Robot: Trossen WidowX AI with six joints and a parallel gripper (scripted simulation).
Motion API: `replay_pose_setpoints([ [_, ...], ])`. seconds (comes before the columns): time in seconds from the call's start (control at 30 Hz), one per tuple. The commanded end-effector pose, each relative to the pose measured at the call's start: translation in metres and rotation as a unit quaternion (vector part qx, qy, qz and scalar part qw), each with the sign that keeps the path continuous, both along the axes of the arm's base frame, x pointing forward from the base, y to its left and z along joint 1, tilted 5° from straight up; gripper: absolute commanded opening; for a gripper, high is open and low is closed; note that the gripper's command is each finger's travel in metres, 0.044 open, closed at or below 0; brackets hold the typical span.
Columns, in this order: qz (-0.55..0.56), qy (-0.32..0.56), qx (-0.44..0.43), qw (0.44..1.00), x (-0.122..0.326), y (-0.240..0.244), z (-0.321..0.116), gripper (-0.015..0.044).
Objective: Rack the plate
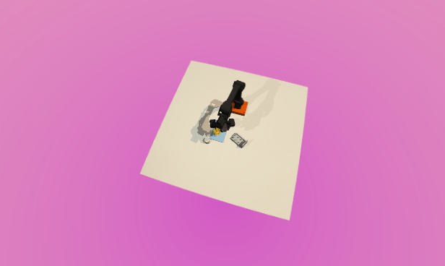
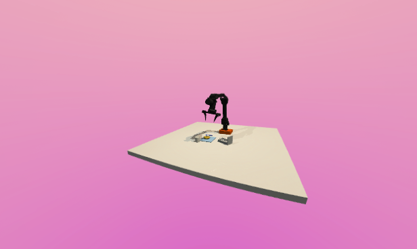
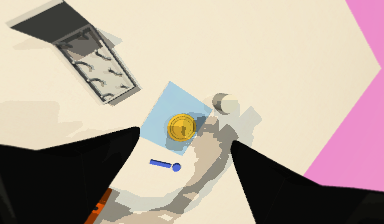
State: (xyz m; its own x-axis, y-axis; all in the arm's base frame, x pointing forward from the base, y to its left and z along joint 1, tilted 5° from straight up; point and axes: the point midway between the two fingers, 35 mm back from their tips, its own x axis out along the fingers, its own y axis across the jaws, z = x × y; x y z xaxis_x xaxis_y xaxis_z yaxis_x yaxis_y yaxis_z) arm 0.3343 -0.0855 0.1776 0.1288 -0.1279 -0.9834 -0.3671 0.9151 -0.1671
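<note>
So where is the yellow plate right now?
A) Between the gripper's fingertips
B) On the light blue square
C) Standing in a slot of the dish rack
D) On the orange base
B: the yellow plate lies on the light blue square, below the open gripper.
</note>
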Motion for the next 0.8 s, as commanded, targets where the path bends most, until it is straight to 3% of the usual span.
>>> replay_pose_setpoints([
  [0.0,-0.062,0.022,0.024,0.998,-0.010,-0.015,-0.006,0.0400],
  [0.33,-0.204,0.074,0.075,0.973,-0.036,-0.045,-0.018,0.0400],
  [0.57,-0.213,0.077,0.078,0.971,-0.037,-0.047,-0.021,0.0400],
  [0.77,-0.213,0.077,0.077,0.971,-0.031,-0.057,-0.110,0.0400],
])
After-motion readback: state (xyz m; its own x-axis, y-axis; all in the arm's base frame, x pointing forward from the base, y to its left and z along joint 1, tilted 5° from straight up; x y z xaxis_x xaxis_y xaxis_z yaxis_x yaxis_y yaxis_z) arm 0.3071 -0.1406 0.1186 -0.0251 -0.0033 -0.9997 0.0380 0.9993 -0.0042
